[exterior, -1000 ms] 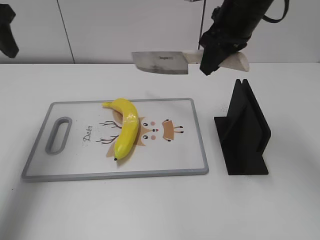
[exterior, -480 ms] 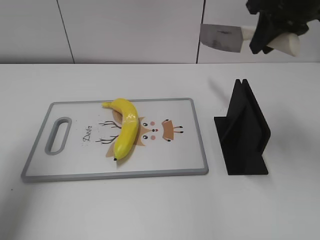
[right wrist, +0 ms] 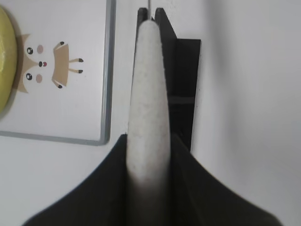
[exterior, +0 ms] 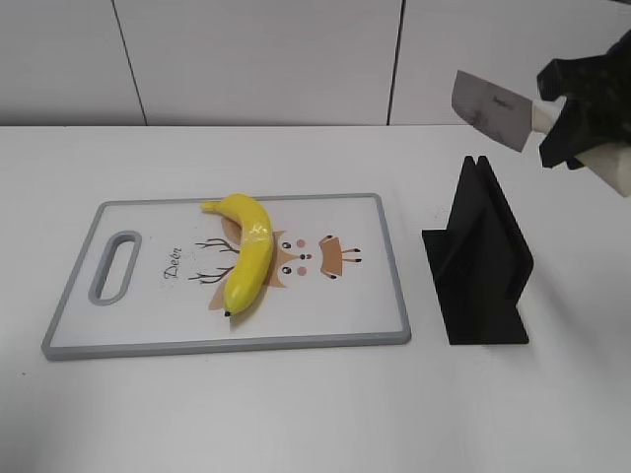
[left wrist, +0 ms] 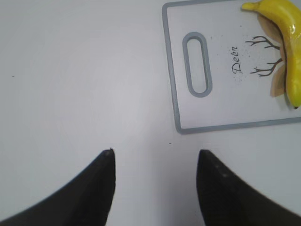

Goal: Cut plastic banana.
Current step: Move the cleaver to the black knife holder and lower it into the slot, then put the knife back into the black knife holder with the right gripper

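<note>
Currently the cut itself was judged not yet made: the plastic banana (exterior: 246,258) was seen whole, glossy bright yellow, curved, with a small dark tip at its lower end. It was lying near the middle of the cutting board (exterior: 385,276), a flat white slab with a grey rim, a slot handle at its left end and a printed deer cartoon.

At the bottom of the left wrist view, the left gripper (left wrist: 155,181) was seen with dark fingers spread apart, empty, over bare white table (exterior: 296,414), left of the board.

Right of the board, a matte black slotted knife stand (exterior: 480,258) was seen upright.

At upper right, the knife (exterior: 490,108), a rectangular metal cleaver blade on a pale speckled handle, was held clamped in the right gripper (right wrist: 149,155), above the stand and well apart from the banana.

Next move, as judged: the blade has to be lowered into the knife stand, then released.
</note>
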Controlling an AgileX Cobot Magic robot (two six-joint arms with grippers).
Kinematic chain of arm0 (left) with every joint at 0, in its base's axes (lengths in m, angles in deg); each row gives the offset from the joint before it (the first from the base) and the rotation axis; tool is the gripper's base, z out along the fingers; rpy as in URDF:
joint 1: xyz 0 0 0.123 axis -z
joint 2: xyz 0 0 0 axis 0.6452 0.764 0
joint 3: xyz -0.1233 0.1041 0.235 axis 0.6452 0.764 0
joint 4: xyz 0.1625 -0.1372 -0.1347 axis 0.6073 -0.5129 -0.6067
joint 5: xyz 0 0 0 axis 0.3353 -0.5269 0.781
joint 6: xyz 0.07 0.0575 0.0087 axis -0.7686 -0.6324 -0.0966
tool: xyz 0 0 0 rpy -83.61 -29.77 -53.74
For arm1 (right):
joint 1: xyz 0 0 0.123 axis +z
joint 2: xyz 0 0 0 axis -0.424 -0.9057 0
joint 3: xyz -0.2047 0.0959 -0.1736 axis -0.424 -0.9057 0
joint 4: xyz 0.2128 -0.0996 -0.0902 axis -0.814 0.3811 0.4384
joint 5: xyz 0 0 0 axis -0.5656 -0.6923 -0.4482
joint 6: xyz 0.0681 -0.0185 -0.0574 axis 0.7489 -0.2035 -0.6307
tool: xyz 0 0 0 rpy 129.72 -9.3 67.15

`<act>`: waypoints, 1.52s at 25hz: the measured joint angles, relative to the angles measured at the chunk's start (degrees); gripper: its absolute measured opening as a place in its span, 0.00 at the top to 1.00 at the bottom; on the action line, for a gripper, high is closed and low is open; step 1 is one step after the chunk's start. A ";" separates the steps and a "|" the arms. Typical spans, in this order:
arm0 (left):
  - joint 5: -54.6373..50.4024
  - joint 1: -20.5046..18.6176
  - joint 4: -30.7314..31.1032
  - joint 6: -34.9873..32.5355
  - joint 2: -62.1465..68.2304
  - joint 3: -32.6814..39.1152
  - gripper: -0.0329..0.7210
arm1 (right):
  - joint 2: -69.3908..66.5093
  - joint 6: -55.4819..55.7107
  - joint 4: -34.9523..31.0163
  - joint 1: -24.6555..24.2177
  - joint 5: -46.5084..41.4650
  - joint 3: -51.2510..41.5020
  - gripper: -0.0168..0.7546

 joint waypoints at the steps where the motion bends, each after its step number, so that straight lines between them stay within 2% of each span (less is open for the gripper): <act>1: 0.00 0.00 0.38 0.00 -1.52 0.97 0.26 | 0.24 0.06 0.00 0.00 0.00 -0.63 0.76; 10: 1.89 0.00 1.89 0.00 -12.00 11.94 0.26 | 0.43 0.12 0.00 0.06 -0.19 -2.09 0.76; 22: 5.47 0.00 2.13 0.00 -25.51 26.70 0.26 | 0.48 0.00 -0.43 0.06 -4.70 -2.09 0.76; 26: 5.58 0.00 2.37 0.00 -31.48 30.02 0.26 | 0.54 0.06 0.41 1.80 -6.14 -2.70 0.76; 33: 5.43 0.00 2.51 0.00 -43.42 35.54 0.31 | 0.60 5.38 6.79 7.68 -5.77 -3.31 0.76; 38: 5.31 0.00 2.45 0.00 -52.79 37.42 0.31 | 0.60 9.52 7.19 8.74 -7.51 -3.38 0.76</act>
